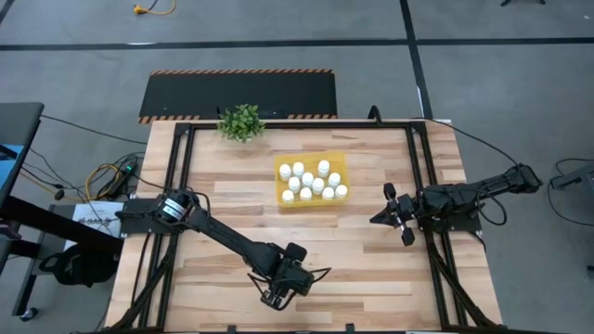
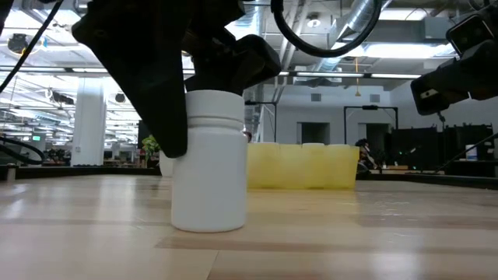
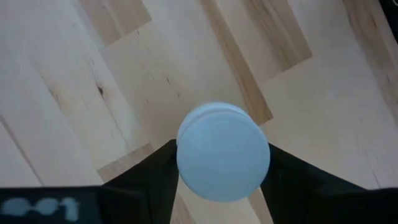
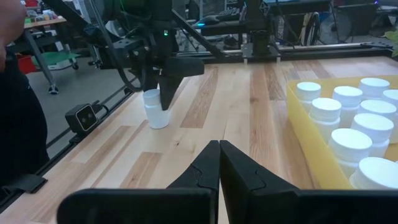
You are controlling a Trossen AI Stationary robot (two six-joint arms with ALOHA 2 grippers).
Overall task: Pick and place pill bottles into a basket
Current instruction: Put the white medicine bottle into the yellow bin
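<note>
No brand, label or legible writing appears on any item we can see.

Desk (image 1: 371, 269): pale wood planks with visible grain and darker streaks, framed by black rails.

Basket (image 1: 281, 171): shallow rectangular tray of yellow translucent plastic with low walls, standing near the desk's middle, toward the far side. We count about ten pill bottles (image 1: 318, 186) inside, upright and packed close, smooth white cylinders with round ribbed-edge caps.

Loose bottle (image 2: 208, 162): the same plain white plastic, upright on the desk near its front edge, well apart from the basket.

Left tool (image 1: 276, 296): dark, matte, over the loose bottle; we see its fingers (image 3: 149, 180) sitting on either side of the bottle's cap and shoulder, closed around it, with the bottle's base on the wood.

Right tool (image 1: 391, 215): waits to the right of the basket, its fingers (image 4: 205, 165) pressed together with nothing between them.

Potted plant (image 1: 241, 122): small, green, leafy, at the desk's far edge.
</note>
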